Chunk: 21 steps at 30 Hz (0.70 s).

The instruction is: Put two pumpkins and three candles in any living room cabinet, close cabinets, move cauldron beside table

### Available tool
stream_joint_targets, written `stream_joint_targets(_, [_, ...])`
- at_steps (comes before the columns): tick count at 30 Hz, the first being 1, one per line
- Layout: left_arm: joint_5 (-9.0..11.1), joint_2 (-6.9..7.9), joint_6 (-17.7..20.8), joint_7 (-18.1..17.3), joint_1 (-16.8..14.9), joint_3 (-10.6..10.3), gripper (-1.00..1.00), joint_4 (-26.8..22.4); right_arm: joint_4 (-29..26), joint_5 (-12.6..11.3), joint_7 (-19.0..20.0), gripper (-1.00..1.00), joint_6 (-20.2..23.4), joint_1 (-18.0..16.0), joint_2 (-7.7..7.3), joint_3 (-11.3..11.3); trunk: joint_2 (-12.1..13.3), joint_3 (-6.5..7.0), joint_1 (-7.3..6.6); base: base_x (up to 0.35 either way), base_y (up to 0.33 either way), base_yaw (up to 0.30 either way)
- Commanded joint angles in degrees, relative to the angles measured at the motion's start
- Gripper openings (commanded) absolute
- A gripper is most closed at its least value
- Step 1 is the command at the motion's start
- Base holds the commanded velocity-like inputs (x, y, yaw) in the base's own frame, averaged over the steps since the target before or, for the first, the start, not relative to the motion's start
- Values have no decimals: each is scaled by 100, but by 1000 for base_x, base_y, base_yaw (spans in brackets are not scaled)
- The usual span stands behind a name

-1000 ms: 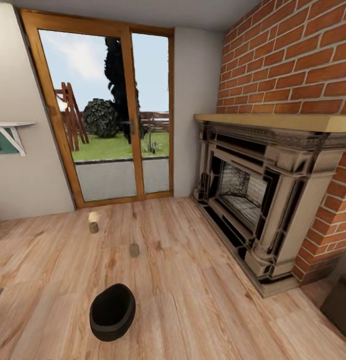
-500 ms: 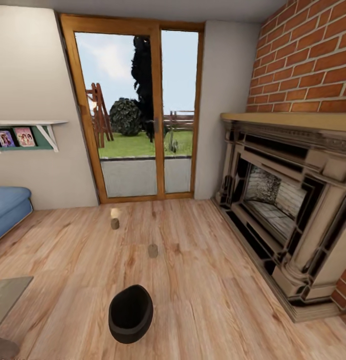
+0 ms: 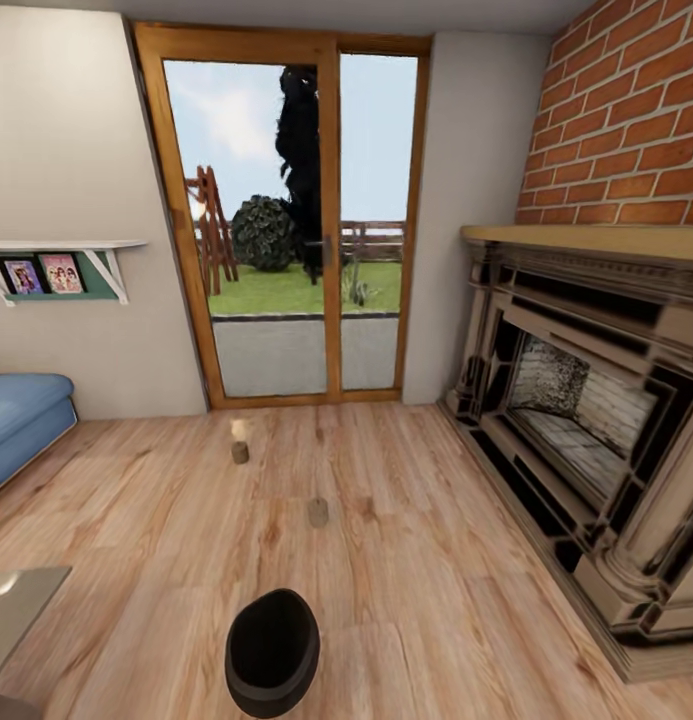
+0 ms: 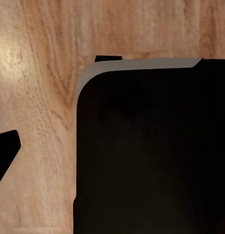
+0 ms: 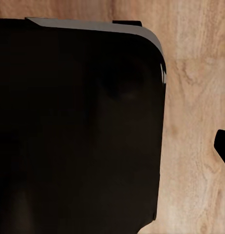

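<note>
cauldron (image 3: 272,652): on the wood floor (image 3: 416,560), upright, close in front of the robot.
candles: one (image 3: 318,512) mid-floor, another (image 3: 240,452) nearer the glass door (image 3: 291,220); well apart.
fingers: can't tell for either arm (both wrist views look down past a dark body (image 4: 151,151) to the floor).
risk: driving forward could knock the cauldron or roll a candle, since they lie in the path.
fireplace (image 3: 596,400): along the right wall.
</note>
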Motion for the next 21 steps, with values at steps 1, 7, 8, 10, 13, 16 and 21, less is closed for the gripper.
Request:
stream_joint_targets(1, [5,0,-12,0,0,7,100,-3,5,4,-18,100,-19,-3,2,1,-3,-5,1,125,80,1])
stream_joint_targets(7, [5,0,-13,3,0,7,100,-3,6,4,-18,100,-19,-3,-1,1,-3,-5,1,232,55,172])
stream_joint_targets(8, [5,0,-14,0,0,7,100,-1,6,4,-18,100,-19,-3,-2,1,-3,-5,1,256,13,262])
stream_joint_targets(10, [5,0,-15,1,0,7,100,-2,6,4,-18,100,-19,-3,-2,1,-3,-5,1,137,6,198])
stream_joint_targets(13, [5,6,-13,1,0,7,100,-3,6,4,-18,100,-19,-3,0,1,-3,-5,1,55,44,65])
stream_joint_targets(16, [5,2,-18,3,0,7,100,-3,6,4,-18,100,-19,-3,1,1,-3,-5,1,161,52,17])
stream_joint_targets(21, [5,0,-17,1,0,7,100,-2,6,4,-18,100,-13,-3,2,1,-3,-5,1,290,10,59])
